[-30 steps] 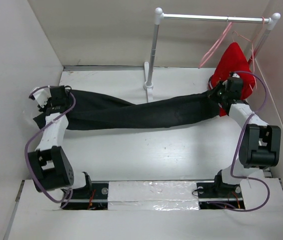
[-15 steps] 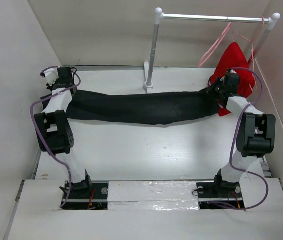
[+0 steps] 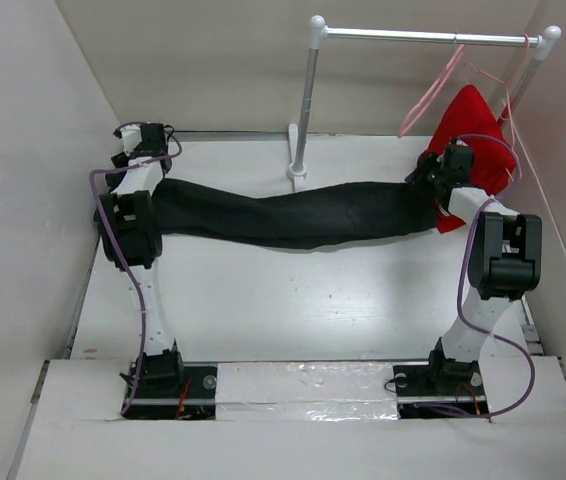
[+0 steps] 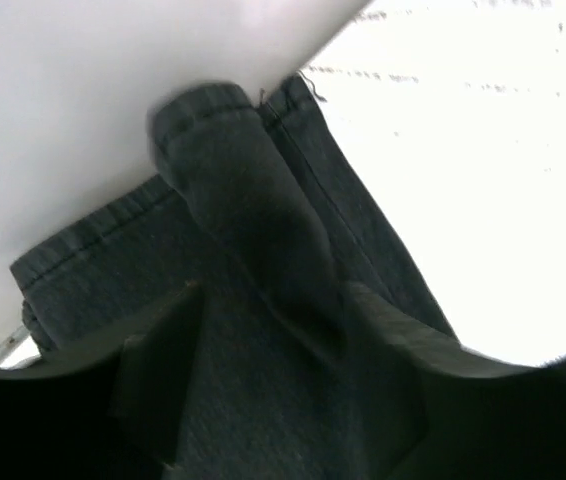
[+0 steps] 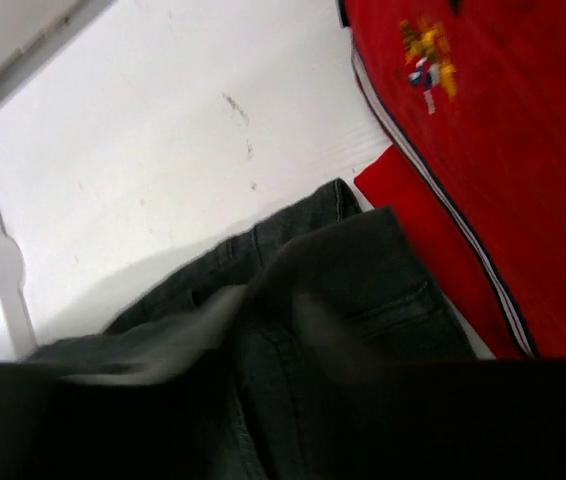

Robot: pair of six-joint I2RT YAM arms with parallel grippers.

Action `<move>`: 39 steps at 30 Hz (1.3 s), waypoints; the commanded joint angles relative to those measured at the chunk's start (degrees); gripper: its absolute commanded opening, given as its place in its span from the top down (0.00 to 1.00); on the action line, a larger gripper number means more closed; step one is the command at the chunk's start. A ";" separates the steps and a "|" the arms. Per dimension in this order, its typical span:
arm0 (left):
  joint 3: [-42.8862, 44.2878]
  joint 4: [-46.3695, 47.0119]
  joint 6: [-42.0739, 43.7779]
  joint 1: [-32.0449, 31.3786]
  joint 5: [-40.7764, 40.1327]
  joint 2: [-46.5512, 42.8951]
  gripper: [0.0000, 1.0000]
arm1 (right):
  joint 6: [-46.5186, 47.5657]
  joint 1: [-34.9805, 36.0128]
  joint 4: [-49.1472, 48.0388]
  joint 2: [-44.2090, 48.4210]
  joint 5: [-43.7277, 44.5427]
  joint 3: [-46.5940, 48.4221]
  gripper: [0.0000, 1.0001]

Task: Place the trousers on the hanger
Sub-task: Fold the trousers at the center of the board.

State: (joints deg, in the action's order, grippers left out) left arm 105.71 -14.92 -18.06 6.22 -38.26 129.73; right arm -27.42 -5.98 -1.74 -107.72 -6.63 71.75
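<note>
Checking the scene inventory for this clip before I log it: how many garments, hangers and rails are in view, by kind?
Garments: 2 (black trousers, red garment)
Hangers: 2 (empty pale-pink hanger, hanger bearing the red garment)
Clothes rail: 1
Total: 5

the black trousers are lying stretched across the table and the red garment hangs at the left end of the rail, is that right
Not quite. The red garment hangs at the right end of the rail, not the left; the top external view shows it. The rest holds: the black trousers lie stretched across the table.
</note>
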 commanded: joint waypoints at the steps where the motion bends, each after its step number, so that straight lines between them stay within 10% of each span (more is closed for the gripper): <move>1: 3.45 0.06 1.63 -0.51 -1.47 -2.82 0.43 | 1.14 0.17 -3.27 1.54 2.15 2.70 0.50; 6: -2.42 0.85 0.49 -0.51 -2.17 -9.13 0.30 | 2.11 0.70 -2.05 7.59 0.40 0.51 0.12; 14: -29.66 7.53 -7.94 0.28 3.97 -31.08 0.30 | -0.35 2.99 -7.83 22.63 -0.66 -13.46 0.16; 17: -36.18 7.53 -11.11 2.66 10.21 -34.88 0.30 | -1.06 2.99 -8.28 27.89 -1.01 -17.33 0.40; 19: -38.46 7.89 -11.38 3.19 11.54 -35.34 0.32 | -1.14 3.86 -8.37 30.19 -1.89 -19.00 1.00; 24: -37.24 3.32 -15.24 5.99 15.67 -32.00 0.32 | -2.28 3.87 -10.56 35.03 -5.40 -25.67 1.00; 31: -44.36 8.32 -22.45 14.34 24.02 -30.95 0.24 | -7.91 -0.97 -18.28 33.12 -6.98 -32.63 0.39; 39: -46.73 14.29 -27.81 20.24 32.10 -26.55 0.20 | -7.82 -2.20 -18.30 26.34 -9.27 -30.26 0.24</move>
State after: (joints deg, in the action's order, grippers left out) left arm 61.06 -4.21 -42.24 26.04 -11.84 102.48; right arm -34.39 -7.57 -14.68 -80.01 -14.85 39.62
